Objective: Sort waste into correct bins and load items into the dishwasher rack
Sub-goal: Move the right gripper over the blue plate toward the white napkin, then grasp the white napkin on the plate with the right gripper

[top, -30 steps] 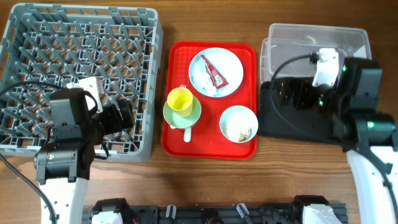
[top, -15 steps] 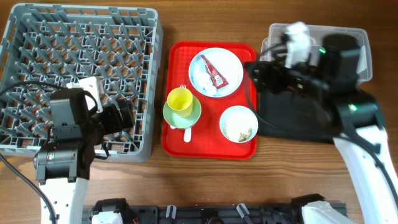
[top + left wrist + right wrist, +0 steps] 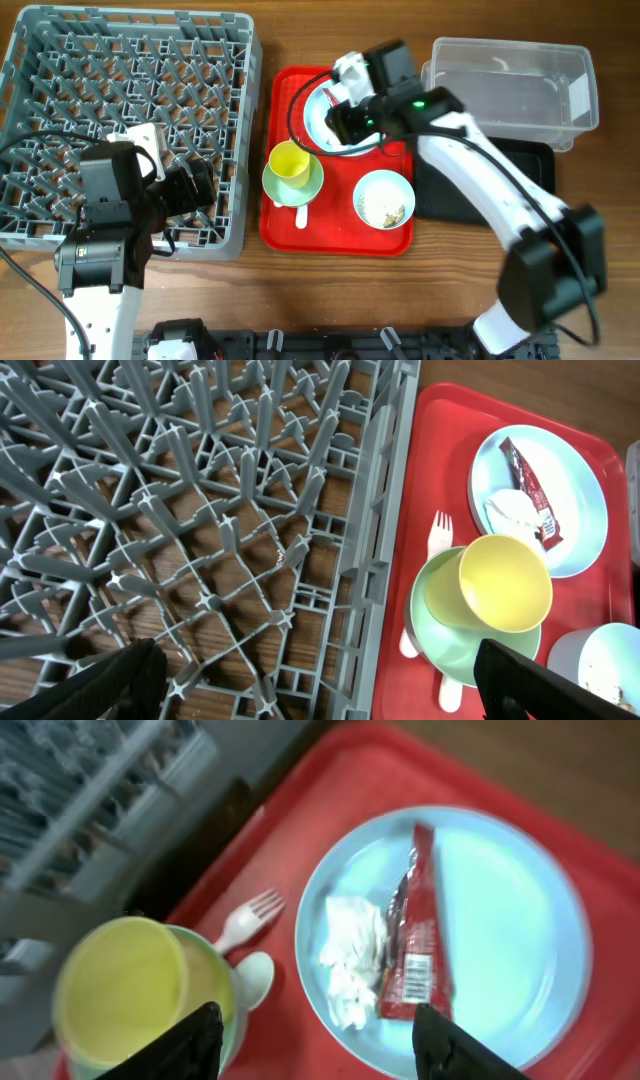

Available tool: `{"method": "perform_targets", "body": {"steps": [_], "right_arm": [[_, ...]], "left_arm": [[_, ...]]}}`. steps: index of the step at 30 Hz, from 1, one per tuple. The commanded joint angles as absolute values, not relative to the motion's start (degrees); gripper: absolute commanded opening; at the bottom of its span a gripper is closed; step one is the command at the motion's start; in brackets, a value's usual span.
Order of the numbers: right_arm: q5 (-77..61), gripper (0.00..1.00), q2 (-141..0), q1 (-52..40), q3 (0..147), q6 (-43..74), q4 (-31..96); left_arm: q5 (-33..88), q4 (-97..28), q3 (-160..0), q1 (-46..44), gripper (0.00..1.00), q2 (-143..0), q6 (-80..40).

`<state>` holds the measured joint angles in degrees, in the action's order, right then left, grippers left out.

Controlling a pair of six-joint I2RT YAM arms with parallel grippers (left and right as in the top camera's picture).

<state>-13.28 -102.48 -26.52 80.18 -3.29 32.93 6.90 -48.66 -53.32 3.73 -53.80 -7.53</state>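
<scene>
My right gripper (image 3: 345,115) (image 3: 325,1045) is open and empty, hovering over the pale blue plate (image 3: 500,920) on the red tray (image 3: 340,225). The red wrapper (image 3: 415,935) and crumpled white napkin (image 3: 352,955) lie on the plate, just ahead of the fingers. The yellow cup (image 3: 290,160) sits in the green saucer (image 3: 300,188), with the white fork (image 3: 245,920) and spoon (image 3: 255,975) beside it. The light blue bowl (image 3: 384,198) holds rice scraps. My left gripper (image 3: 190,185) (image 3: 315,680) is open over the grey rack (image 3: 130,90), near its right front edge.
The clear tub (image 3: 510,80) stands at the back right, with the black tray (image 3: 480,190) in front of it. My right arm stretches across the black tray and the red tray's right side. Bare wood lies along the front.
My right arm has swung left from above the tub and black tray to above the plate on the red tray. The left arm has not moved.
</scene>
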Motion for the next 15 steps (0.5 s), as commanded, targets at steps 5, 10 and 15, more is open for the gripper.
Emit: {"method": "perform_targets", "body": {"steps": [5, 10, 15], "right_arm": [[-11.97, 0.61, -112.49, -29.19, 81.3, 0.67, 30.02], [-11.46, 0.59, -116.29, -29.41, 81.3, 2.17, 28.16], [-8.49, 0.59, -117.82, -29.41, 81.3, 6.09, 26.04]], "left_arm": [[7.42, -48.51, -54.5, 3.49, 1.0, -53.65, -6.44], [7.42, -48.51, -54.5, 3.49, 1.0, -53.65, -6.44], [7.42, -48.53, -54.5, 3.49, 1.0, -53.65, -6.44]]}}
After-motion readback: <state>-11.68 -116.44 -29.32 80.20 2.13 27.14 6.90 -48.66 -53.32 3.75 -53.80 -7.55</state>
